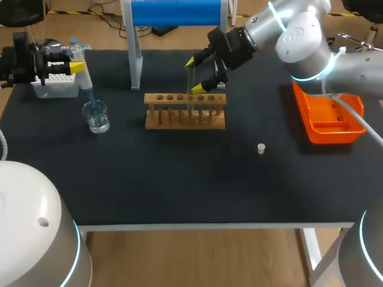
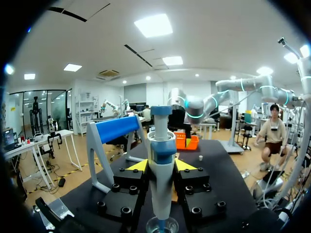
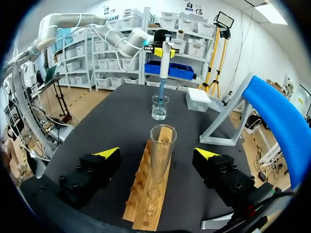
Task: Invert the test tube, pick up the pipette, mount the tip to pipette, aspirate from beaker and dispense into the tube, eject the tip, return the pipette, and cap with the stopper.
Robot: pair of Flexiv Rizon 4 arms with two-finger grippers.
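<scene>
Head view, upper left: which way does the pipette (image 1: 84, 78) point?
— Its long axis stands upright, tip down in the beaker (image 1: 96, 116). The left gripper (image 2: 161, 166) clamps it from both sides.
— And the test tube (image 3: 162, 141)?
— Upright in the rack (image 1: 185, 112) at upper centre, mouth up. The right gripper (image 1: 192, 75) has its fingers spread either side of it, seemingly not touching. The stopper (image 1: 261, 148) lies lower right of the rack.
</scene>
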